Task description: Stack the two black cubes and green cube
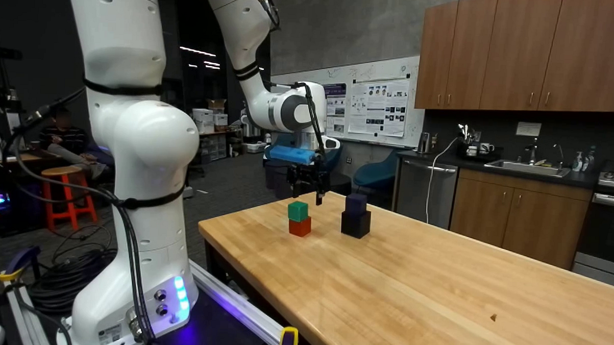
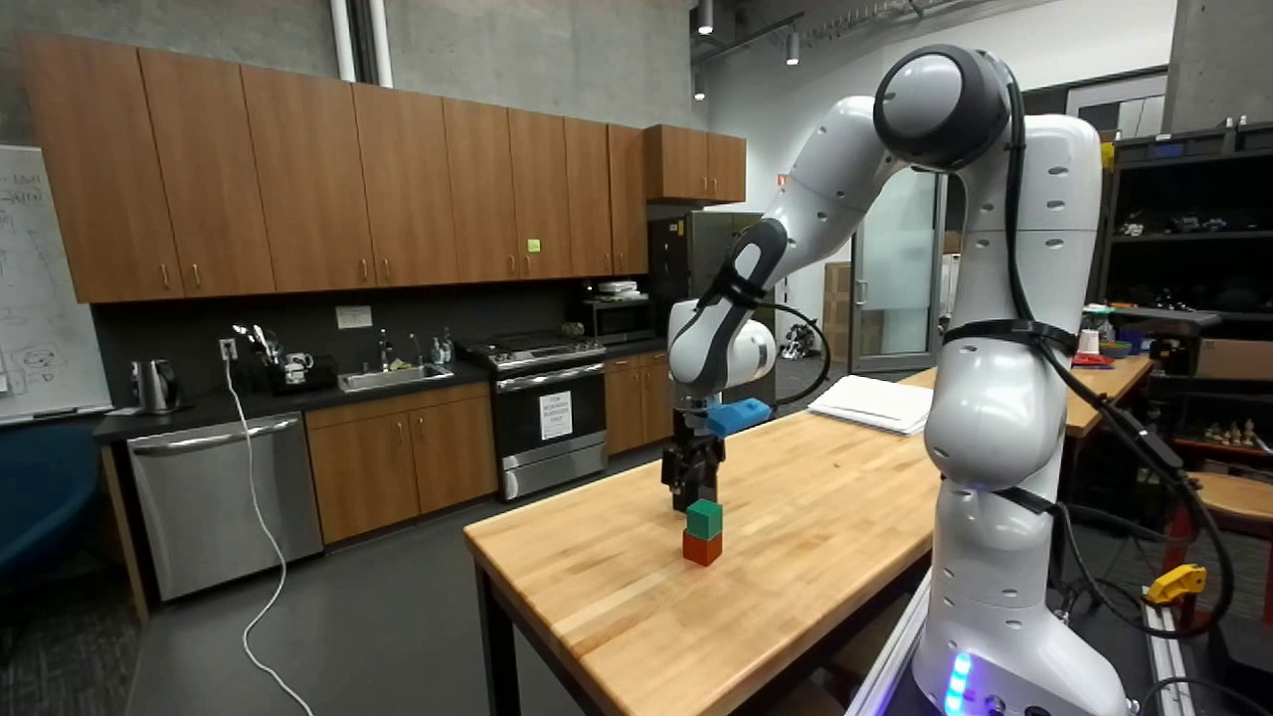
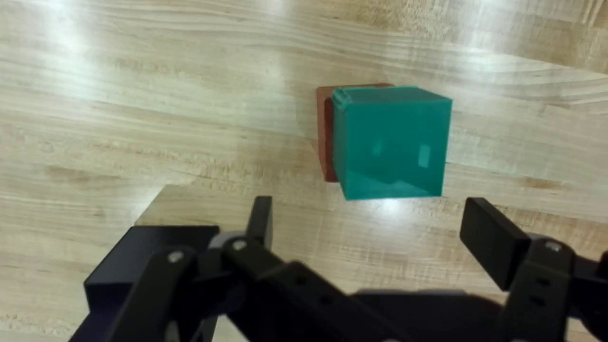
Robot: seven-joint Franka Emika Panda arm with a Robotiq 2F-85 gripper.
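Green cube point(image 1: 298, 211) sits on the red cube point(image 1: 300, 227), so not yet on top of the smaller black cube point(image 1: 356, 204). That one rests upright on the larger black cube point(image 1: 355, 224), on the table point(image 1: 410, 288), near red/green with a gap. Tool point(image 3: 365, 228): fingers spread wide, nothing between them; in the wrist view the green block lies ahead of the tips, not in the gap. Blacks look done; likely next is grabbing green and carrying it over.

Risks: tool doesn't look lined up with green, so coming straight down probably misses, or a finger lands on its top and knocks it off red. Too low, and the pads may catch red too, dragging it along. Black shows right by one finger in the wrist view; a sideways move could clip it and shove the smaller cube off. Height difference there: can't tell. Can't tell either whether green sits centred on red; if skewed, the grip may twist it. At placing: off-centre release would leave green overhanging, letting go too high could make it bounce, pressing down hard could slide the upper black cube. Black finger over black block also makes clearance easy to misjudge.
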